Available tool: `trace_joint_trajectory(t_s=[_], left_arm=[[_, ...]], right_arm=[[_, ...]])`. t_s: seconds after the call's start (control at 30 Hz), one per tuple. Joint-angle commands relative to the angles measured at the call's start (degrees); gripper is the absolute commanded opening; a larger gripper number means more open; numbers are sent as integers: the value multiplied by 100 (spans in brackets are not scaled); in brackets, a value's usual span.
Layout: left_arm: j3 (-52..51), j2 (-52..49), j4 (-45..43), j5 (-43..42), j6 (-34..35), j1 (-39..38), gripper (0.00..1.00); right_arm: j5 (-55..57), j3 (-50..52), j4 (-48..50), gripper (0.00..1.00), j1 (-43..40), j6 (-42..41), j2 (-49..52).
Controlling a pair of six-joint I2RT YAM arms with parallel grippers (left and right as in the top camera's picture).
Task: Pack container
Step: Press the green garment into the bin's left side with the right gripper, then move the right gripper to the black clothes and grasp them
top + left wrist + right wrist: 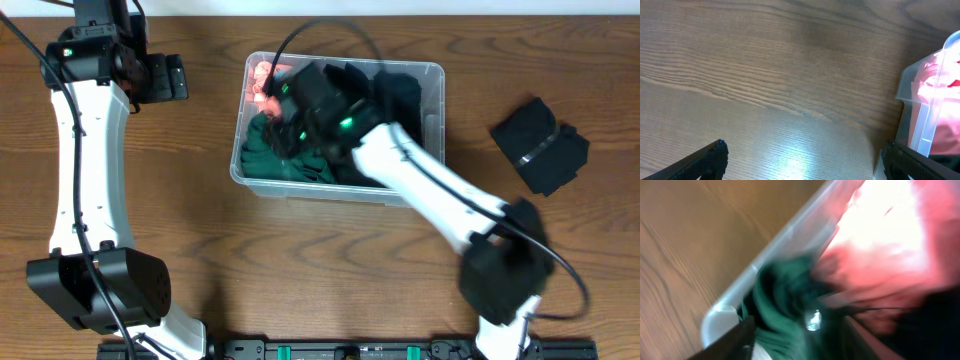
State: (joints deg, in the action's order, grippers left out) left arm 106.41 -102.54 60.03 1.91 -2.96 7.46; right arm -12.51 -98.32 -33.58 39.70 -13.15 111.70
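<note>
The clear plastic container (437, 110) stands mid-table and holds a green cloth (268, 160), a pink cloth (260, 80) and black cloths (400, 95). My right gripper (290, 125) reaches into its left half. In the blurred right wrist view its fingers (802, 332) are apart with the green cloth (785, 295) between them, next to the pink cloth (880, 245) and the container rim (765, 255). My left gripper (170, 77) is open and empty over bare table left of the container. In the left wrist view its fingers (802, 160) frame wood, with the container's corner (922, 115) at the right.
A folded black cloth (540, 145) lies on the table to the right of the container. The right arm's cable arcs over the container's back rim. Black mounting rail runs along the table's front edge (350, 350).
</note>
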Motion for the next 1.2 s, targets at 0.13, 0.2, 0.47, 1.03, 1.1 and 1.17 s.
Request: trace_joint_trajectory(t_s=[0.13, 0.2, 0.47, 1.03, 1.1, 1.17], left_arm=[[-33, -37, 15, 28, 26, 17, 98], [-33, -37, 15, 28, 28, 17, 98], [-33, -37, 15, 28, 28, 17, 98], [-33, -37, 15, 26, 28, 17, 98], [-33, -37, 15, 28, 26, 17, 98], [-33, -37, 15, 28, 28, 17, 98]], right_arm=[[223, -385, -619, 99, -1095, 59, -1237], [223, -385, -896, 99, -1412, 61, -1342], [1298, -313, -2588, 99, -3012, -748, -1355], [1333, 2118, -1851, 99, -6168, -1235, -1322], [1051, 2398, -1506, 99, -6387, -1003, -1322], [807, 2706, -1121, 98, -6583, -835, -1322]])
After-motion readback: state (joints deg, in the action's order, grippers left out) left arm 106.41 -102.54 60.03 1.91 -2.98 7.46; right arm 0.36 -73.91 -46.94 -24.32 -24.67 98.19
